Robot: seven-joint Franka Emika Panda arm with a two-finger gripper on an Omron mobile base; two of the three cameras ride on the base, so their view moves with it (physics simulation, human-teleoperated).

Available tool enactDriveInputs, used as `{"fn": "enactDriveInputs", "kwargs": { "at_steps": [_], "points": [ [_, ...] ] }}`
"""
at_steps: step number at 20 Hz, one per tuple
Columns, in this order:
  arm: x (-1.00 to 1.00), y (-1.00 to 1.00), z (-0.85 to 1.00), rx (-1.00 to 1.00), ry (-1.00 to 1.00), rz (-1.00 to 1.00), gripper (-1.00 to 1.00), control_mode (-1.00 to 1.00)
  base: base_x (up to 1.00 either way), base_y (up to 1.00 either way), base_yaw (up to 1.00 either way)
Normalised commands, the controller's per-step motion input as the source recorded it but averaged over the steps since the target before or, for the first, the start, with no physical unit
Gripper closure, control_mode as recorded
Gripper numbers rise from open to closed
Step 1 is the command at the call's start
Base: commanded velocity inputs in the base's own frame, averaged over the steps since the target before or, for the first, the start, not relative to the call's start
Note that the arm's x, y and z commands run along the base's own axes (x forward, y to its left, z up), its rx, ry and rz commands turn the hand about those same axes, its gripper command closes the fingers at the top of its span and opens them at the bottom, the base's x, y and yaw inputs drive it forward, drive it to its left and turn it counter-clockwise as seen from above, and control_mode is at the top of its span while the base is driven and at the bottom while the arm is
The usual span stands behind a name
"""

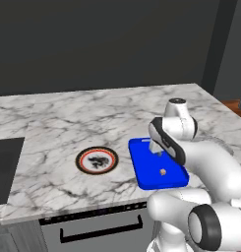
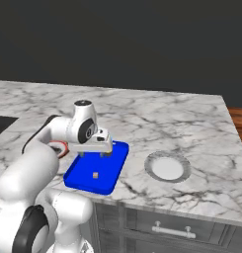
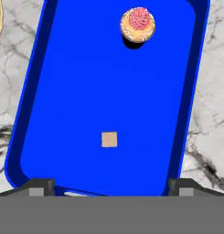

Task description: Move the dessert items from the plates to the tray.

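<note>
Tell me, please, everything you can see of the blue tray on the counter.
The blue tray is a bright, glossy-looking flat rectangle with rounded corners and a low raised rim. It lies flat on the marble counter near its front edge, between the patterned plate and the pale plate, touching neither. On it rest a cupcake with a pink top toward one end and a small tan lump toward the other, apart from each other. The open gripper hovers above it.
</note>
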Motion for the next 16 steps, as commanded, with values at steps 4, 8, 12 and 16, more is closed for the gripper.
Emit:
{"fn": "enactDriveInputs", "kwargs": {
  "at_steps": [4,8,12,16],
  "points": [
    [-0.22,-0.04,0.50,0.00,0.00,0.00,-1.00,-1.00,0.00,0.00,0.00],
    [-0.27,-0.04,0.44,0.00,0.00,0.00,-1.00,-1.00,0.00,0.00,0.00],
    [-0.26,0.00,0.42,0.00,0.00,0.00,-1.00,-1.00,0.00,0.00,0.00],
    [-0.28,-0.04,0.37,0.00,0.00,0.00,-1.00,-1.00,0.00,0.00,0.00]
  ]
}}
